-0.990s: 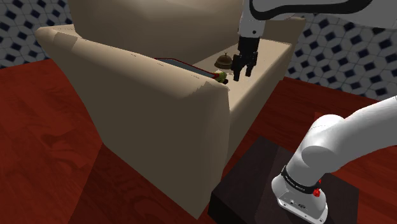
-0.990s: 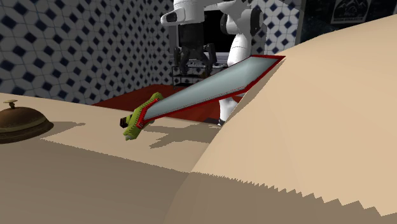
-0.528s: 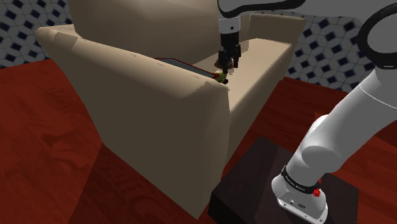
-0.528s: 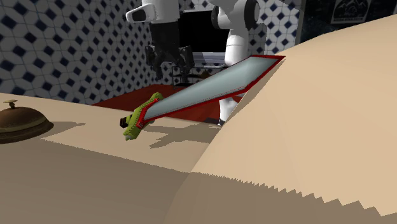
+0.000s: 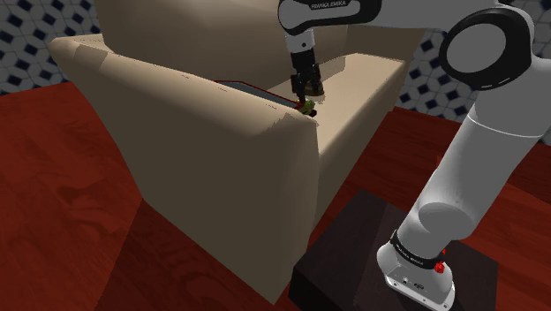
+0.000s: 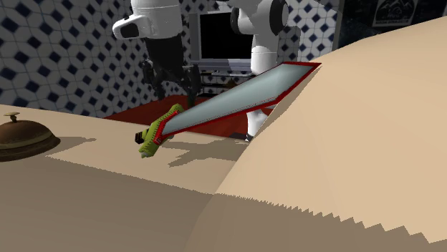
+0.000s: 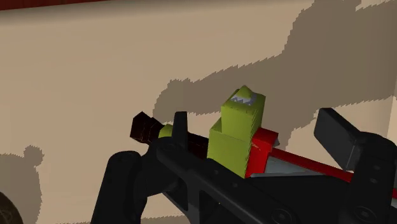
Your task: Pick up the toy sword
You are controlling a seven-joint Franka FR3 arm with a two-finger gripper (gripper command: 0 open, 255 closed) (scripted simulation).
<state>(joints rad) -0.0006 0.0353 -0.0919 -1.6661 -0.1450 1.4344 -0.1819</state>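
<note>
Over the last 1 second the gripper (image 5: 308,91) has swept across the seat toward the shoulder view's left and come down. It now hangs just above the hilt end of the toy sword (image 6: 236,97). Its 2 fingers stand apart and hold nothing; in the wrist view the yellow-green guard (image 7: 238,127) sits between them with a gap on each side. The sword itself has not moved: its grey, red-edged blade leans up against the inner face of the armrest (image 6: 358,129) of the beige armchair (image 5: 203,159), while the green hilt rests low on the seat cushion. I judge the approach nearly done, with a short further descent and a squeeze across the guard or grip remaining.

Room is tight on 1 side: the armrest rises right beside the blade, so a finger has little space there, and the seat lies just under the hilt. Toward the brown call bell (image 6: 21,136), well apart from the hilt, the cushion is open, and above the chair nothing blocks a straight lift
</note>
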